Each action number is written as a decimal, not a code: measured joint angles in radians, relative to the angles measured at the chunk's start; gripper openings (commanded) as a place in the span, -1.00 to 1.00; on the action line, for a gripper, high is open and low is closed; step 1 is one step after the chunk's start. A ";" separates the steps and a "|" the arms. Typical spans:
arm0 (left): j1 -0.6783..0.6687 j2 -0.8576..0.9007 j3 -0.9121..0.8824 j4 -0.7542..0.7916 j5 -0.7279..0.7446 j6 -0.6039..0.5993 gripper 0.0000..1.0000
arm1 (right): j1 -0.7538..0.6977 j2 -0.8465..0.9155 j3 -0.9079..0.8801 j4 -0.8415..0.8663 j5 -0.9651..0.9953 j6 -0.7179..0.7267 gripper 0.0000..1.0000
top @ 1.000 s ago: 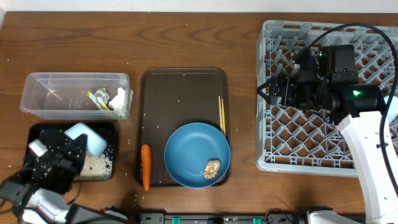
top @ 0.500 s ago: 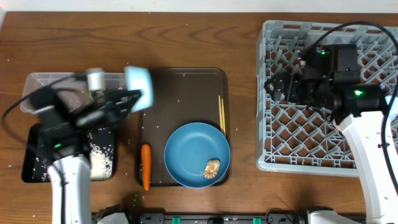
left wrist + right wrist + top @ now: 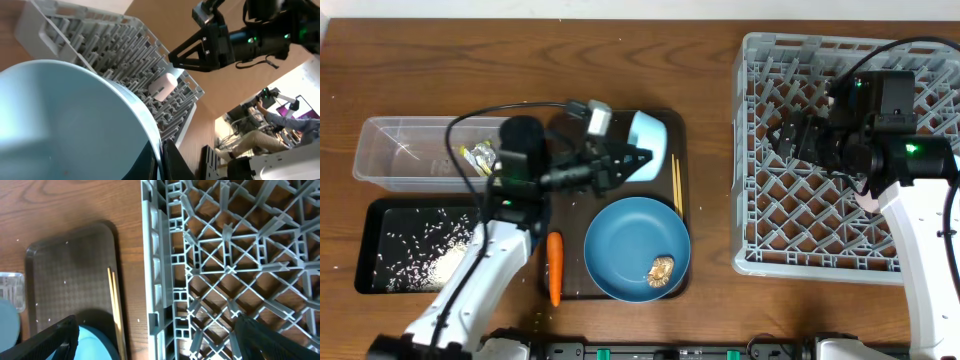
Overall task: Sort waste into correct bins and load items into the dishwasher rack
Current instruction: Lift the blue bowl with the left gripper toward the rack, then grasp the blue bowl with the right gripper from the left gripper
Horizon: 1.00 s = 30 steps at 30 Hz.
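Note:
My left gripper [image 3: 632,157] is shut on the rim of the small pale-blue bowl [image 3: 648,128] and holds it tilted above the back of the brown serving tray. In the left wrist view the bowl [image 3: 65,125] fills the left side, with my fingers [image 3: 162,161] pinching its rim. White rice [image 3: 430,258] lies in the black tray [image 3: 368,215]. The wrapper [image 3: 480,156] lies in the clear tub [image 3: 390,150]. The blue plate [image 3: 630,240] holds the brown scrap [image 3: 662,268]. The carrot [image 3: 554,266] and chopsticks [image 3: 675,184] lie on the serving tray. My right gripper [image 3: 790,140] is open and empty over the grey rack [image 3: 820,262].
The brown serving tray [image 3: 580,135] sits mid-table. A pale-pink cup [image 3: 162,86] lies in the rack in the left wrist view. The right wrist view shows the rack's left wall [image 3: 155,255], the chopsticks [image 3: 115,305] and the open fingers [image 3: 160,345]. Rice grains dot the table.
My left arm has swung from the black tray to the right, carrying the bowl over the serving tray. Rice now lies spread in the black tray. My right gripper has shifted slightly right.

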 measured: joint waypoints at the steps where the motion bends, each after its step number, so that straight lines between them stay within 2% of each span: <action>1: -0.015 0.008 0.000 0.006 -0.009 -0.003 -0.86 | -0.001 0.000 0.000 0.002 0.003 0.000 0.85; 11: -0.105 0.036 0.000 0.146 -0.071 -0.048 -0.88 | -0.021 0.000 0.000 0.028 -0.049 -0.043 0.82; 23: -0.117 0.037 0.000 0.152 -0.125 -0.070 -0.88 | -0.021 0.000 0.000 0.027 -0.185 -0.151 0.77; 30: -0.159 0.037 0.000 0.185 -0.204 -0.093 -0.88 | -0.031 0.000 0.000 0.031 -0.114 -0.109 0.79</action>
